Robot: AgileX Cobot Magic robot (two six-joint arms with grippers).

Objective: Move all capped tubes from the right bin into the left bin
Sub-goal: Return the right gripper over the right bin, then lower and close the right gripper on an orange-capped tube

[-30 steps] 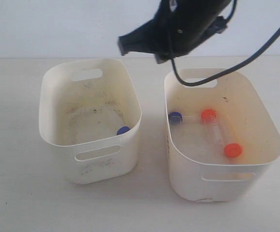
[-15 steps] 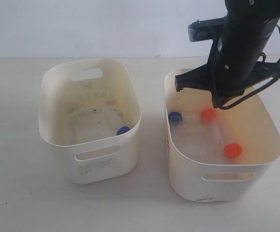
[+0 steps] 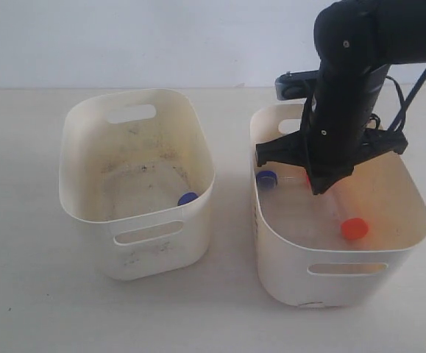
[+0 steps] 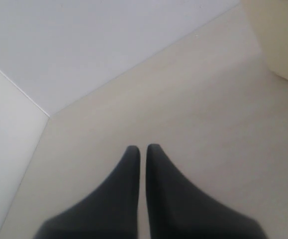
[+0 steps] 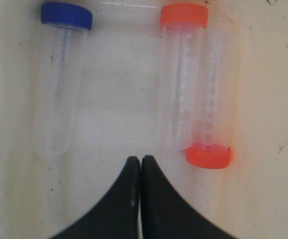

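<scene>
In the exterior view the right bin [image 3: 389, 243] holds a blue-capped tube [image 3: 266, 179] and two orange-capped tubes [image 3: 354, 229]. My right arm [image 3: 345, 110] reaches down into this bin and hides part of its floor. The right wrist view shows my right gripper [image 5: 141, 159] shut and empty well above the bin floor. It points between the blue-capped tube [image 5: 59, 84] and two orange-capped tubes [image 5: 183, 79] [image 5: 208, 155] lying head to tail. The left bin [image 3: 87, 213] holds a tube whose blue cap [image 3: 187, 198] shows. My left gripper [image 4: 143, 148] is shut on nothing above the table.
Both bins stand side by side on a pale table [image 3: 21, 294] with a narrow gap between them. A white wall [image 3: 124, 37] runs behind. In the left wrist view a cream bin wall [image 4: 278, 35] shows at the frame's corner.
My right arm has swung from high above the gap between the bins to over the right bin and come down into it, now covering one orange cap. The tubes have not moved.
</scene>
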